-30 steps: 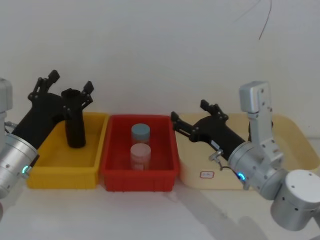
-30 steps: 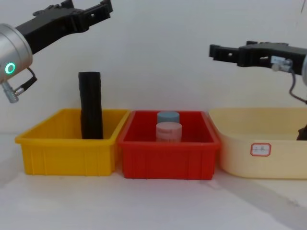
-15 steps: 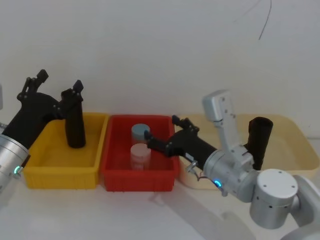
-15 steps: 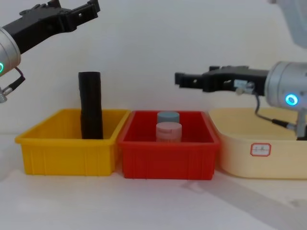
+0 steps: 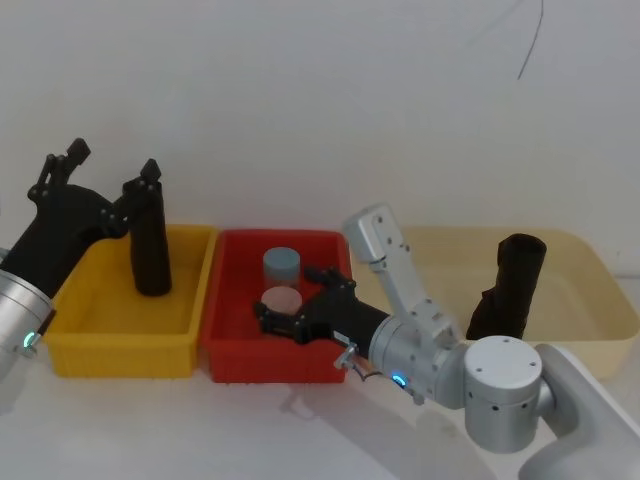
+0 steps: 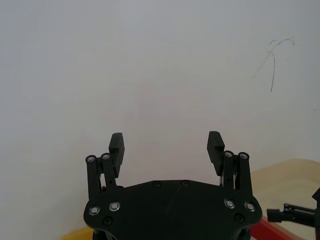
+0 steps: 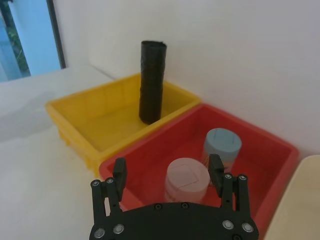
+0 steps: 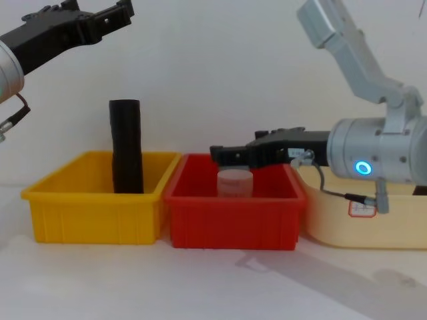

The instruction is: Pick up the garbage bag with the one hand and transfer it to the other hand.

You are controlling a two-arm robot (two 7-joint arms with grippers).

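Standing in the beige bin (image 5: 440,240) at the right of the row, the garbage bag (image 5: 512,290) is a thick, crinkled black roll, rising above the rim; nothing touches it. The left gripper (image 5: 112,160) hangs high over the back of the yellow bin (image 5: 120,355), fingers spread wide and empty. In the head view one fingertip overlaps the top of the slim black tube (image 5: 150,240) that stands upright in that bin. In the chest view it is clearly above the tube's top. The right gripper (image 7: 167,172) reaches across over the red bin (image 5: 280,236), fingers parted and holding nothing, lined up on the pink-lidded jar (image 7: 186,180). A blue-lidded jar (image 7: 222,142) stands just behind the pink one.
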